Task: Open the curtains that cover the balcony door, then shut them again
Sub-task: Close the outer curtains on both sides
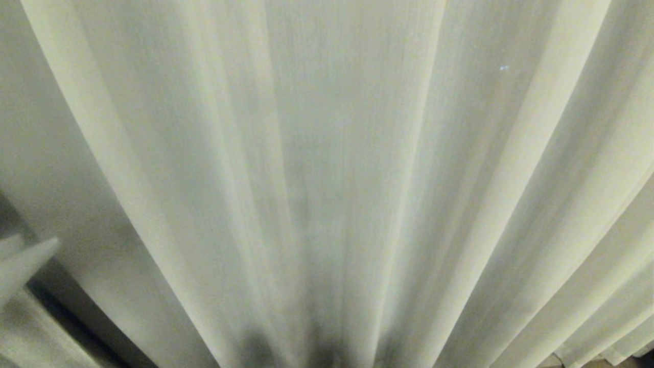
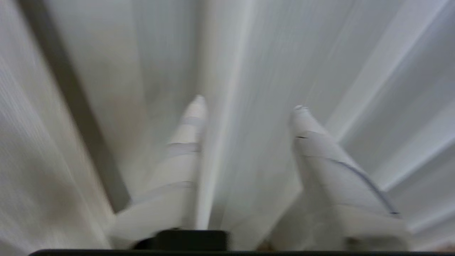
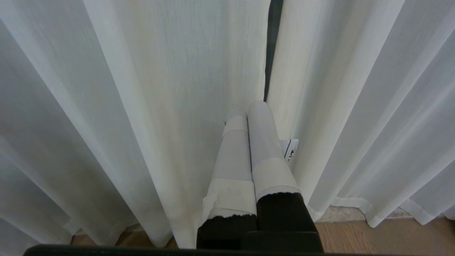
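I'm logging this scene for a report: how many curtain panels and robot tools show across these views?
curtain panels: 2, one on each side of the dark gap
tools: 2, left tool and right tool
total: 4

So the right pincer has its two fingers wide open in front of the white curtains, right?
Not quite. The right pincer is shut: in the right wrist view its two taped fingers lie pressed side by side. The rest holds: it does sit in front of the white curtains, near the dark gap where the two panels meet.
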Controlling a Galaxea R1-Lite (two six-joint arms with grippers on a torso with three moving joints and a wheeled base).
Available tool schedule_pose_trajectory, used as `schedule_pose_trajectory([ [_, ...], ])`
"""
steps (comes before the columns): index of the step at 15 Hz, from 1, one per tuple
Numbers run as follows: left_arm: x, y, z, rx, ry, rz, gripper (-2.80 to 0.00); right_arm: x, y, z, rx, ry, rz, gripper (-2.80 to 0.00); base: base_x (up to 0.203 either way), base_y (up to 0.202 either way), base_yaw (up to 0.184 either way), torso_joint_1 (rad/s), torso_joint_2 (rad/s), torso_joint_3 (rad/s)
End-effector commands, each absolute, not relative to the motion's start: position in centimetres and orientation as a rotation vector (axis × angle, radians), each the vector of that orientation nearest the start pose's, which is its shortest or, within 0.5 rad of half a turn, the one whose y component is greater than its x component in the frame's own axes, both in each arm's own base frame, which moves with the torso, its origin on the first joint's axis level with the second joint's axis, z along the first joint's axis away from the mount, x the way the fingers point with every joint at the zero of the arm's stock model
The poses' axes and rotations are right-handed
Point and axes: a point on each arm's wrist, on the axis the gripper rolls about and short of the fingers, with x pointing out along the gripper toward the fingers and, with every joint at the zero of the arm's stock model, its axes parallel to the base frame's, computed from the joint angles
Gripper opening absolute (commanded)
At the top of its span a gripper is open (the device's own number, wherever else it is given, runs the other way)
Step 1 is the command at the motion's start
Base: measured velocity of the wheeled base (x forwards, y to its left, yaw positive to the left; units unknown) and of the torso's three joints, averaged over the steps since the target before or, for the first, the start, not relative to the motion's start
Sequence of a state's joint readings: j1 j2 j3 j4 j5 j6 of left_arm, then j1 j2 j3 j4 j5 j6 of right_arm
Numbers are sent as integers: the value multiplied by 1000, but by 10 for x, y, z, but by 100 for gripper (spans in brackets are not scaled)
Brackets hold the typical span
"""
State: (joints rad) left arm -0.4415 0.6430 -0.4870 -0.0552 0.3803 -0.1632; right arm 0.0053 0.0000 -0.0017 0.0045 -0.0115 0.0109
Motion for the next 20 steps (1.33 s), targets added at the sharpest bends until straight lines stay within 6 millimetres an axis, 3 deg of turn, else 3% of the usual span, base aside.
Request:
schedule_pose_trajectory([
  [1, 15, 2, 199, -150, 63, -54, -280, -23, 0, 75, 11, 5, -6, -280, 0, 0, 0, 0, 0, 0],
  [5, -8, 13, 159, -169, 35, -56, -280, -23, 0, 75, 11, 5, -5, -280, 0, 0, 0, 0, 0, 0],
  [9, -5, 10, 138, -132, 107, -106, -280, -23, 0, 75, 11, 5, -6, -280, 0, 0, 0, 0, 0, 0],
  [13, -2, 5, 110, -122, 195, -17, -280, -23, 0, 75, 11, 5, -5, -280, 0, 0, 0, 0, 0, 0],
  [16, 1, 3, 94, -130, 168, 92, -280, -23, 0, 75, 11, 5, -5, -280, 0, 0, 0, 0, 0, 0],
  [20, -3, 0, 87, -43, 154, 37, -280, -23, 0, 75, 11, 5, -6, -280, 0, 0, 0, 0, 0, 0],
])
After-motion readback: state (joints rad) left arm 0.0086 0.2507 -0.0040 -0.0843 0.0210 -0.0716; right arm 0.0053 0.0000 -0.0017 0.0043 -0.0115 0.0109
